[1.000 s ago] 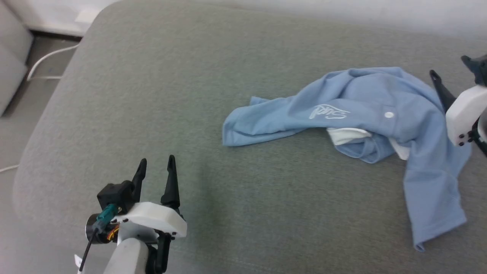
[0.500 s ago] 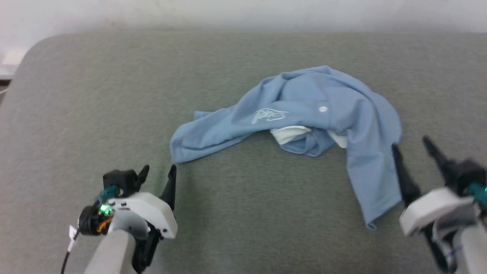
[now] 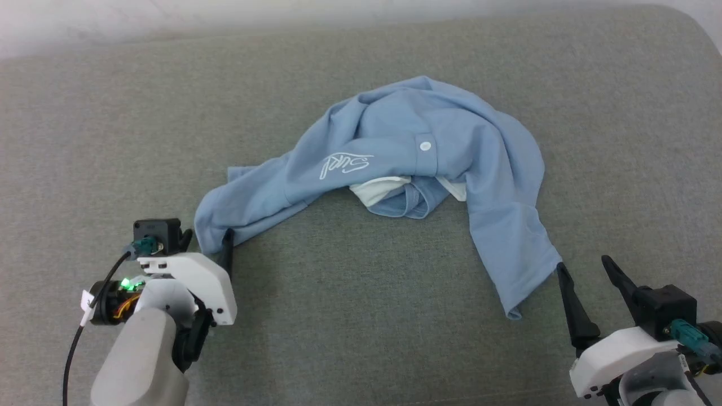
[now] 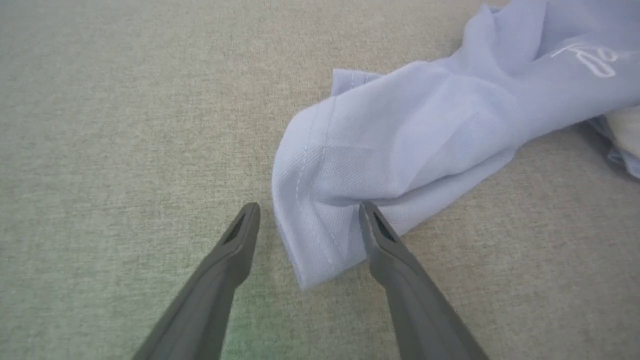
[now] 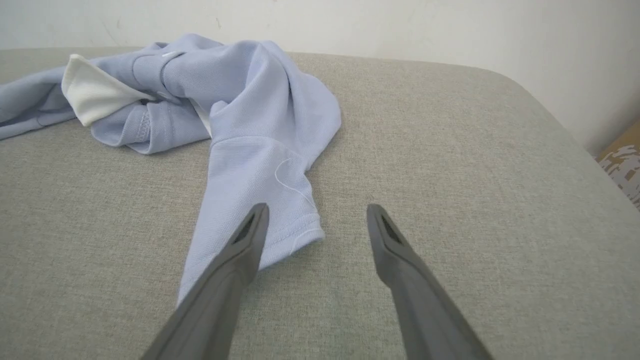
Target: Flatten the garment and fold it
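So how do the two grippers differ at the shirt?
The left gripper straddles a hemmed end of the garment; the right gripper sits beside the other end, its gap mostly over bare cushion. The left slants shallowly down; the right lies flatter, facing the wall. Both are open, neither pinching cloth.

Grey cushion (image 3: 113, 113) under crumpled blue garment (image 3: 395, 141)

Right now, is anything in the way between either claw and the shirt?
Nothing visible. The open left claw straddles one end of the shirt; the open right claw is just beside the other end.
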Tool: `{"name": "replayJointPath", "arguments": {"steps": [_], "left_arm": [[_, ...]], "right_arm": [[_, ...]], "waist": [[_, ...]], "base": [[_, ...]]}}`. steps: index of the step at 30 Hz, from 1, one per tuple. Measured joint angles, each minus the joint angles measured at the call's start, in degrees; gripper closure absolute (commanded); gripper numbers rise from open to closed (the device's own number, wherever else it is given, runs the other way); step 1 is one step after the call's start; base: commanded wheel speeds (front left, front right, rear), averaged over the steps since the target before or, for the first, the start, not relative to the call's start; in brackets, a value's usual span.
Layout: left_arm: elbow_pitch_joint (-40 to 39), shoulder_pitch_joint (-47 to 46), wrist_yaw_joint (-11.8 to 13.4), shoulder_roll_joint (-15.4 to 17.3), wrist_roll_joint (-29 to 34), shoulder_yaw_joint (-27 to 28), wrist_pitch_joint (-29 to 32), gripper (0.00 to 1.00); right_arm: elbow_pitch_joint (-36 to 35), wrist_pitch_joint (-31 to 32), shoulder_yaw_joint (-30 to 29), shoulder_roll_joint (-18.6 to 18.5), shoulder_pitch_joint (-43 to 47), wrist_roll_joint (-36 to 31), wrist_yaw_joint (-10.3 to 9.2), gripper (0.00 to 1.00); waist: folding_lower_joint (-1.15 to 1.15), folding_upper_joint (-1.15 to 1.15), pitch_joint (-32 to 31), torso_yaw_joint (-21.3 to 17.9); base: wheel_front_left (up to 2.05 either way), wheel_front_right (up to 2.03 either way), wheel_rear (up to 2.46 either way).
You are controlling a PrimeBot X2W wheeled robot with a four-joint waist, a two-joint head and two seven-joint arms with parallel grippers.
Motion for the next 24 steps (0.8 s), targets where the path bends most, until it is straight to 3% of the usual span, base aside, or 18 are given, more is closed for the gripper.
{"name": "replayJointPath", "arguments": {"steps": [9,10,11,15,19,21,24], "left_arm": [[3.9,-3.3,1.4,1.0,1.0,-1.1,3.5,0.00],[3.9,-3.7,1.2,1.0,1.0,-1.4,4.5,0.14],[3.9,-3.7,1.2,1.0,1.0,-1.4,4.5,1.00],[2.9,-3.8,0.3,0.5,-0.1,-1.0,3.0,1.00],[0.9,-1.5,2.1,-0.4,-1.2,1.0,-2.3,1.00],[-2.2,0.4,3.5,-0.5,-2.4,3.5,-7.3,1.00],[-5.9,2.2,4.4,-0.5,-2.9,4.8,-9.9,1.00]], "right_arm": [[0.0,0.0,-0.5,0.5,-0.1,0.0,0.00,0.00],[0.0,0.0,-0.7,0.5,-0.1,0.0,0.00,0.00],[0.0,0.0,-0.7,0.5,-0.1,0.0,0.00,0.00],[0.3,1.1,-1.3,0.2,-1.0,0.2,0.00,0.00],[0.5,3.1,-1.4,-0.6,-1.7,1.7,0.00,0.00],[1.1,6.6,-1.5,-1.8,-2.3,3.2,0.00,0.00],[2.3,10.7,-1.2,-2.7,-3.0,5.4,0.00,0.00]], "waist": [[-0.01,0.00,2.5,-1.3],[-0.01,0.00,2.7,-1.2],[-0.01,0.00,2.7,-1.2],[0.01,0.00,2.4,-0.2],[0.00,0.00,1.7,0.8],[0.01,0.00,1.0,2.1],[0.00,0.00,0.3,3.8]], "base": [[0.00,0.00,0.00],[0.00,0.00,0.00],[0.00,0.00,0.00],[0.00,0.00,0.00],[0.00,0.00,0.00],[0.00,0.00,0.00],[0.00,0.00,0.00]]}}
